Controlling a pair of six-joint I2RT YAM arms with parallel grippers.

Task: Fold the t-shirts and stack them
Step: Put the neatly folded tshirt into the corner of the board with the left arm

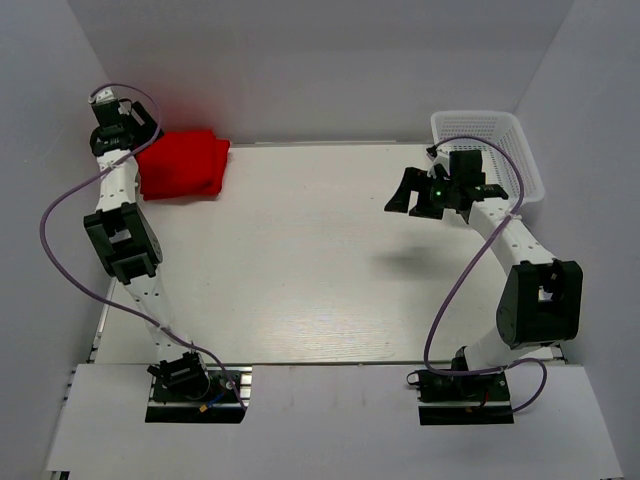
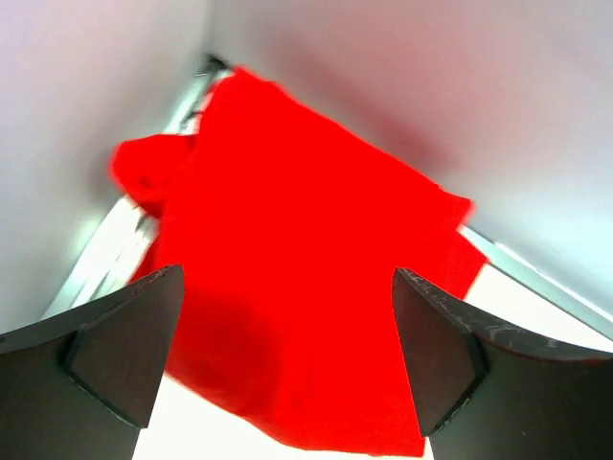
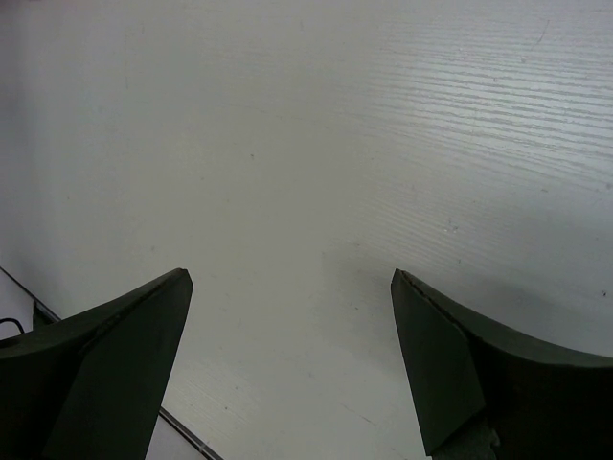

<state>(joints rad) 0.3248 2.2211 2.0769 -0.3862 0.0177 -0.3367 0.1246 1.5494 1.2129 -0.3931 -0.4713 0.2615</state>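
- The right gripper (image 1: 408, 196) is held spread wide over the bare white table (image 1: 300, 270) — nothing gripped.
- The left gripper (image 2: 287, 273) is held wide and empty, close by the red t-shirts (image 1: 185, 165).
- The t-shirts are piled folded in the far-left corner — a white mesh basket (image 1: 495, 128) is seen far right.

I read bright, even overhead light on the tabletop (image 1: 300, 260), with one soft shadow right of centre. In the left wrist view the t-shirts (image 2: 306, 287) oversaturate and their edges blur.

A white mesh basket (image 1: 503, 122) sits at the table's (image 1: 300, 265) far right corner.
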